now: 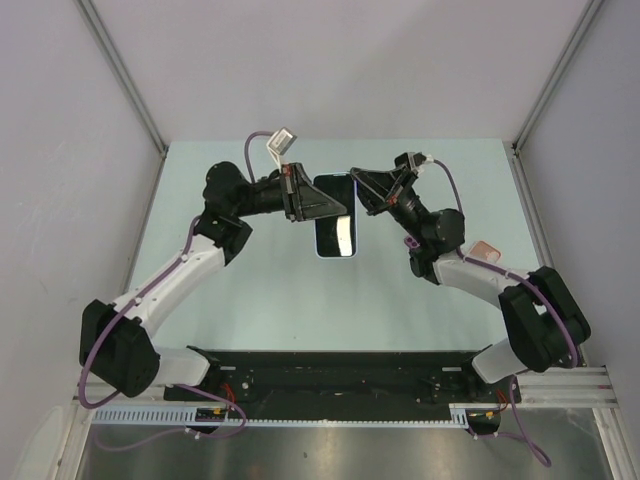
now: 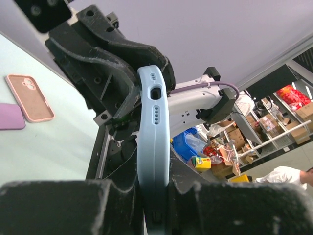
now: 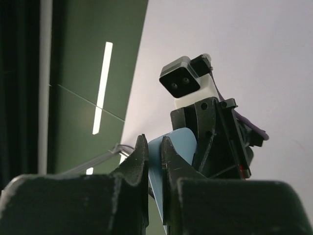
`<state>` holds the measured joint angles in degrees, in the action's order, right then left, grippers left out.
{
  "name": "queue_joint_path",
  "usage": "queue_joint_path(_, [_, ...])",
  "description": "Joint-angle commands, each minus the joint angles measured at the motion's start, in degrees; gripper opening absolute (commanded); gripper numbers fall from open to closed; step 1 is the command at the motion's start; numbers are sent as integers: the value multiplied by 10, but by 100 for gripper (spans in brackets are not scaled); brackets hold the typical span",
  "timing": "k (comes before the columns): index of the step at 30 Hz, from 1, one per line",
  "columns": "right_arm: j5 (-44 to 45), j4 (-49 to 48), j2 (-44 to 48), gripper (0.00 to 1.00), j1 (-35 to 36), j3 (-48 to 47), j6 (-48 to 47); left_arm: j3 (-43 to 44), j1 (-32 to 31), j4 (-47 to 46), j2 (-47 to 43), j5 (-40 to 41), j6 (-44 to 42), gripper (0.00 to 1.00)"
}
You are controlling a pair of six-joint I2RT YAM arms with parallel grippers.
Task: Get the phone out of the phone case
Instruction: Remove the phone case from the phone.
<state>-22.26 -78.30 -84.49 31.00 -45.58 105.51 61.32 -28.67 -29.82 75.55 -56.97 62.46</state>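
The phone (image 1: 336, 230), dark screen up, is held above the table between both arms. It sits in a light-blue phone case (image 2: 153, 142), seen edge-on in the left wrist view with its port and speaker holes showing. My left gripper (image 2: 154, 198) is shut across the case's thickness from the left side (image 1: 318, 205). My right gripper (image 3: 155, 152) is shut on a thin light-blue edge of the case (image 3: 172, 147), at the phone's upper right corner (image 1: 360, 192). How far the phone sits inside the case is hidden.
A pink phone case (image 1: 485, 252) lies on the table by the right arm, with a small purple item (image 1: 410, 241) near it. Both show in the left wrist view too, the pink case (image 2: 29, 97) and the purple item (image 2: 10, 116). White walls enclose the table.
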Motion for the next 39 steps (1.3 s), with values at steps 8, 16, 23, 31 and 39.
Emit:
queue_joint_path(8, [46,-109,-64,0,61,10,40,71,-17,-125,-51,-48,-57,0])
queue_joint_path(16, [10,31,-33,0,62,10,-46,68,-17,-243,-42,-52,27,0])
queue_joint_path(23, [13,204,3,0,58,58,-162,80,-17,-299,-48,-54,71,0])
queue_joint_path(31, [51,397,45,0,58,63,-309,105,-15,-365,-40,-53,132,0])
queue_joint_path(39, [111,660,85,0,82,45,-452,122,-3,-413,-23,-44,176,0])
